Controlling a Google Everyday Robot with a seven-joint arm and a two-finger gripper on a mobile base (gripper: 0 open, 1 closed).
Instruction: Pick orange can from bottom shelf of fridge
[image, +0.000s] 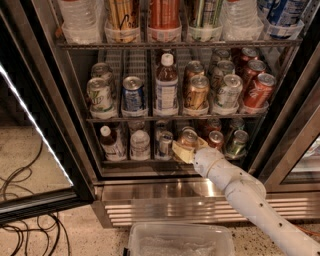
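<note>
The fridge (150, 191) stands open with its dark wire racks in view. On the bottom shelf (120, 161) the orange can (189, 137), coppery with a silver lid, stands in a middle lane. My gripper (183, 151) on its white arm reaches in from the lower right. Its cream tip is right at the front of the orange can, low against its body. A red can (216, 140) and a green can (237, 143) stand just right of it.
A small bottle (111, 144) and silver cans (140, 145) fill the bottom shelf's left lanes. The rack above holds cans and a bottle (165, 85). The glass door (30, 130) swings open at left. Cables (25, 225) lie on the floor. A clear plastic bin (180, 243) sits below the grille.
</note>
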